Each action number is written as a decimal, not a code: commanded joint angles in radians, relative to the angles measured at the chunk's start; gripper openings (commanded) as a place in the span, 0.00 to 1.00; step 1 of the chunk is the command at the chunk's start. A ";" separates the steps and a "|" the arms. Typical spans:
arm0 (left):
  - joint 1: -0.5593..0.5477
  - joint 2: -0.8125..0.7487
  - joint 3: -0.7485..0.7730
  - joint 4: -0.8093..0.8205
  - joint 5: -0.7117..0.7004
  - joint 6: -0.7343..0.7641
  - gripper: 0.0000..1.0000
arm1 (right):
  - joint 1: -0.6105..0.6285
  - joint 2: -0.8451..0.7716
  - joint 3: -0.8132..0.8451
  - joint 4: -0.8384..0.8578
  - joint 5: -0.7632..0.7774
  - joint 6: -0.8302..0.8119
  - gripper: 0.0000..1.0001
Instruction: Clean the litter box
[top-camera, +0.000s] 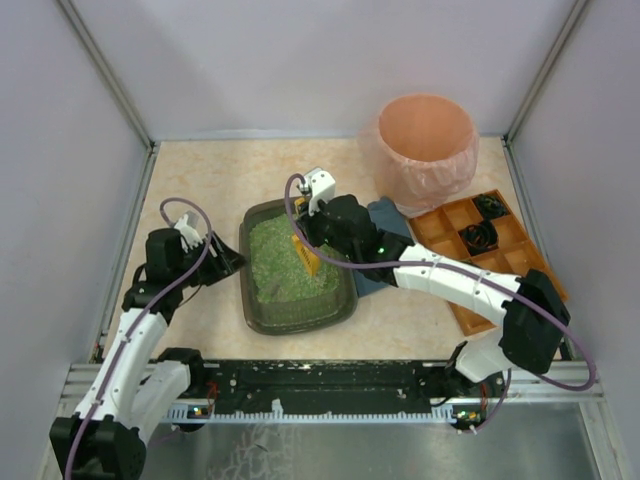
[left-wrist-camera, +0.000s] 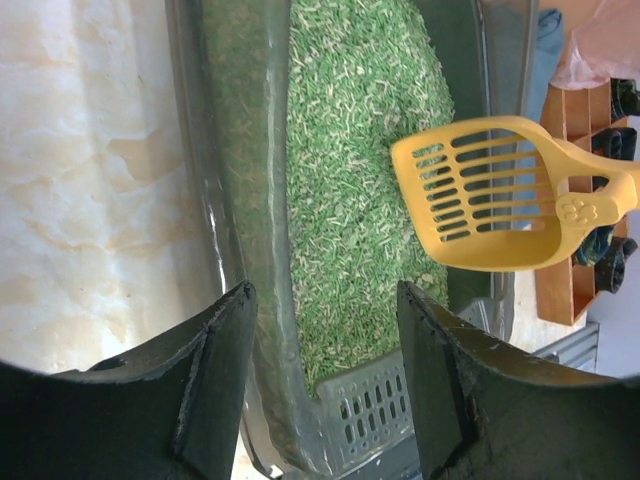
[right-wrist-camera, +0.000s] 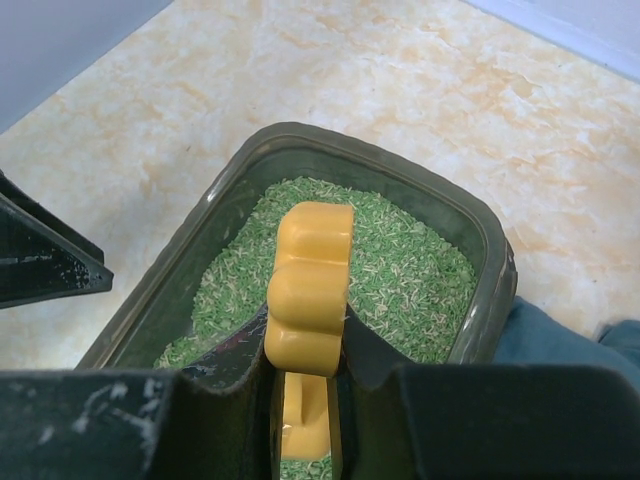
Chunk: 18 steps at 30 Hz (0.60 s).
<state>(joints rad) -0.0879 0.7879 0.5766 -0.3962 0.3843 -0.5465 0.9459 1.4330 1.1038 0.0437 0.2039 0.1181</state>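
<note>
The litter box (top-camera: 246, 285), a dark tray of green litter, sits mid-table. It also shows in the left wrist view (left-wrist-camera: 240, 150) and the right wrist view (right-wrist-camera: 330, 140). My right gripper (top-camera: 312, 238) (right-wrist-camera: 308, 345) is shut on the handle of a yellow slotted scoop (top-camera: 305, 256) and holds it over the litter. In the left wrist view the scoop's blade (left-wrist-camera: 480, 190) hangs just above the litter and looks empty. My left gripper (top-camera: 232, 262) (left-wrist-camera: 325, 300) is open, its jaws straddling the box's left rim without gripping it.
A round pink-lined bin (top-camera: 425, 145) stands at the back right. An orange compartmented tray (top-camera: 443, 226) with black items lies to the right. A blue cloth (top-camera: 385, 215) (right-wrist-camera: 540, 335) lies beside the box's right side. Enclosure walls surround the table.
</note>
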 joint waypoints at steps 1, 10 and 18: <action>-0.035 -0.028 -0.010 -0.042 -0.020 -0.035 0.63 | -0.003 -0.050 -0.007 0.063 -0.017 0.028 0.00; -0.155 -0.029 -0.063 -0.034 -0.078 -0.110 0.63 | -0.011 -0.072 -0.024 0.065 -0.032 0.044 0.00; -0.281 0.011 -0.064 -0.002 -0.137 -0.163 0.64 | -0.018 -0.077 -0.027 0.071 -0.048 0.060 0.00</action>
<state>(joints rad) -0.3408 0.7853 0.5137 -0.4271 0.2718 -0.6659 0.9371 1.4055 1.0714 0.0444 0.1703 0.1612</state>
